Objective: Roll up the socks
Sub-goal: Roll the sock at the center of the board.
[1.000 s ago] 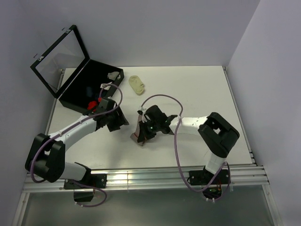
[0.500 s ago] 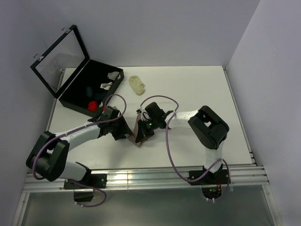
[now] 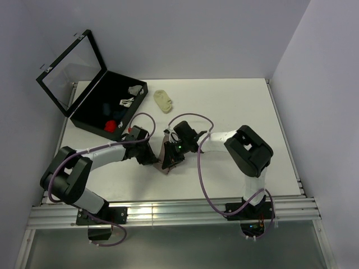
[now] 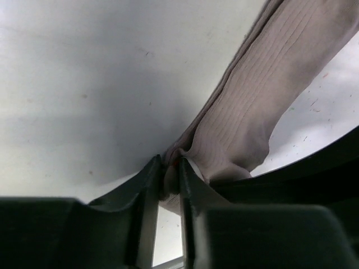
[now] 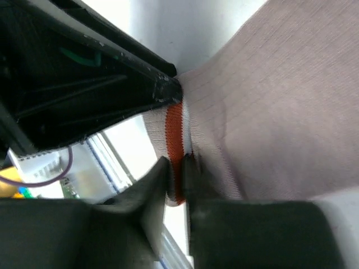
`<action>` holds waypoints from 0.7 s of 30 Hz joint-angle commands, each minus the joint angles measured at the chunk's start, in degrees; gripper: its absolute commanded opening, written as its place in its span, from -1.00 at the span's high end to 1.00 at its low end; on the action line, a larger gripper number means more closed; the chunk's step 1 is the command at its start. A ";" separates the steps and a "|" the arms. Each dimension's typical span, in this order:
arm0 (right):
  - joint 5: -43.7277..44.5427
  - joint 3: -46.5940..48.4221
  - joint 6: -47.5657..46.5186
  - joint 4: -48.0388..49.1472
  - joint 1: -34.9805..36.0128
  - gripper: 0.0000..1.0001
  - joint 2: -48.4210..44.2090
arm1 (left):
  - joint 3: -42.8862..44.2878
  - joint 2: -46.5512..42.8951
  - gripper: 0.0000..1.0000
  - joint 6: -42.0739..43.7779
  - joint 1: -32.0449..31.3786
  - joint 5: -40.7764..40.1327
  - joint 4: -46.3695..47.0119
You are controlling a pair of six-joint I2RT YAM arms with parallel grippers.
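Note:
A dusty-pink sock with a red-and-white striped cuff hangs between my two grippers over the middle of the table. My left gripper is shut on one edge of it; the left wrist view shows ribbed pink fabric pinched in its jaws. My right gripper is starting to open on the striped cuff, seen in the right wrist view between its jaws. A navy sock and something red lie in the black case. The beige sock lies on the table behind the grippers.
An open black case with its lid up stands at the back left, holding small white-grey items. The small beige sock lies on the table behind the grippers. The table's near edge has a metal rail.
My left gripper has moved right, up to the sock, and closed on its edge. My right gripper has hardly moved, with the cuff still between its jaws.

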 commanded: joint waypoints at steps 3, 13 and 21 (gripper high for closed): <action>9.18 0.91 -4.36 -0.98 -0.12 0.25 -6.89 | 2.22 2.86 0.58 1.80 -0.77 -1.85 -2.81; 37.03 -1.20 -17.29 -5.21 10.51 -0.06 -17.46 | 5.04 5.32 0.60 3.29 -0.95 -1.94 -4.39; 48.22 -0.24 -23.10 -6.18 19.21 -0.04 -13.42 | 6.44 6.47 0.60 4.35 -0.95 -2.12 -5.27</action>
